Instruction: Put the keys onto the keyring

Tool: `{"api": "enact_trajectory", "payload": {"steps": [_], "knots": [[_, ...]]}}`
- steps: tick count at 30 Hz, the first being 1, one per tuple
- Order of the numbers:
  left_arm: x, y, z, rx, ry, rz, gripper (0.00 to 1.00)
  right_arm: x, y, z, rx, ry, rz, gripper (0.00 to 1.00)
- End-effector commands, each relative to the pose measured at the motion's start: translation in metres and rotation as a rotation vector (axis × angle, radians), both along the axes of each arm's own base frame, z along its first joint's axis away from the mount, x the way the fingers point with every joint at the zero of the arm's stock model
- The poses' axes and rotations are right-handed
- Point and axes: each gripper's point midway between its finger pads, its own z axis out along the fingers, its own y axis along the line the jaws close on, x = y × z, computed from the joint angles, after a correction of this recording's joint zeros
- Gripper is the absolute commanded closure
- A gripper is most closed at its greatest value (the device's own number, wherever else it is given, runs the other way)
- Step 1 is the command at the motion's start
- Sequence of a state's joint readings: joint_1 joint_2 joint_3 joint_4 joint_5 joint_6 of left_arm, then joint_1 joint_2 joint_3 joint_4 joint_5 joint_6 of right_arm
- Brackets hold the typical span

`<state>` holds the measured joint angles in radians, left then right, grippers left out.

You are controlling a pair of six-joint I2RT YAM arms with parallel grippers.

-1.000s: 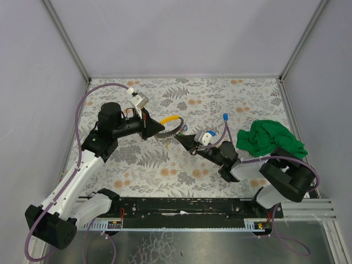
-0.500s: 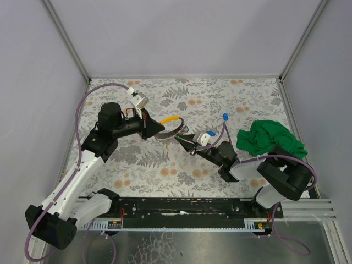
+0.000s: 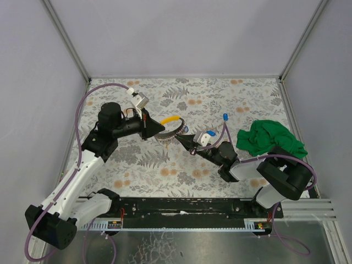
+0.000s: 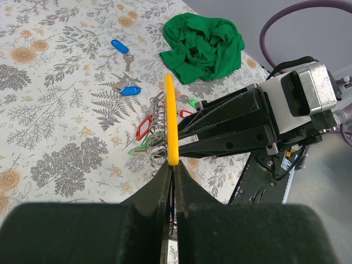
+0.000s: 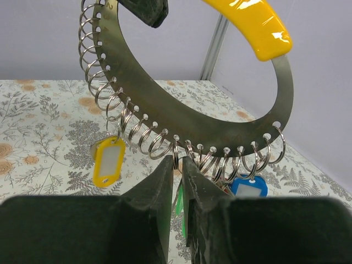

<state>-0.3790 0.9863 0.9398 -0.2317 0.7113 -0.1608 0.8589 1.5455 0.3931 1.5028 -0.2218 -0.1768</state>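
Observation:
The keyring (image 3: 171,130) is a flat metal crescent with a yellow handle (image 4: 171,118), hung with several small split rings. My left gripper (image 4: 172,165) is shut on the metal band just past the yellow handle and holds the keyring upright above the table. My right gripper (image 5: 181,162) is shut on a green-tagged key (image 5: 179,201), its tips touching a split ring on the band's (image 5: 165,113) lower edge. A yellow tag (image 5: 108,160), a blue tag (image 5: 248,187) and a red tag (image 4: 144,127) hang from it. Two loose blue-tagged keys (image 4: 120,46) (image 4: 130,91) lie on the table.
A crumpled green cloth (image 3: 269,138) lies at the right of the floral table (image 3: 137,165). One blue-tagged key (image 3: 225,116) lies to its left. Grey walls with metal rails enclose the table on three sides.
My right gripper has edged slightly toward the keyring. The left arm and the keyring have not moved.

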Motion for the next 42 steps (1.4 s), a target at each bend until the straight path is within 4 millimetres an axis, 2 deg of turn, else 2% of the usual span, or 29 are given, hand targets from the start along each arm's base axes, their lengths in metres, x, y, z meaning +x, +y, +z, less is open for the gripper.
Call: {"api": "enact_trajectory", "payload": {"steps": [1, 24, 31, 33, 38, 42], "knots": [[0.001, -0.003, 0.018, -0.045, -0.068, -0.016, 1.0, -0.003, 0.002, 0.028, 0.076, -0.076, 0.007, 0.83], [0.001, -0.004, 0.018, -0.049, -0.057, -0.016, 1.0, -0.006, 0.001, 0.035, 0.075, -0.095, 0.017, 0.87], [0.005, -0.003, 0.017, -0.073, -0.026, 0.023, 1.0, -0.011, -0.003, 0.04, 0.087, -0.107, 0.02, 1.0], [0.009, -0.001, 0.016, -0.092, 0.001, 0.066, 1.0, -0.013, -0.006, 0.043, 0.093, -0.122, 0.02, 1.0], [0.02, 0.007, 0.001, -0.174, 0.106, 0.214, 1.0, -0.02, -0.013, 0.047, 0.095, -0.141, 0.022, 1.0], [0.024, 0.011, -0.019, -0.262, 0.208, 0.301, 1.0, -0.025, -0.018, 0.041, 0.076, -0.125, 0.025, 1.0]]}}
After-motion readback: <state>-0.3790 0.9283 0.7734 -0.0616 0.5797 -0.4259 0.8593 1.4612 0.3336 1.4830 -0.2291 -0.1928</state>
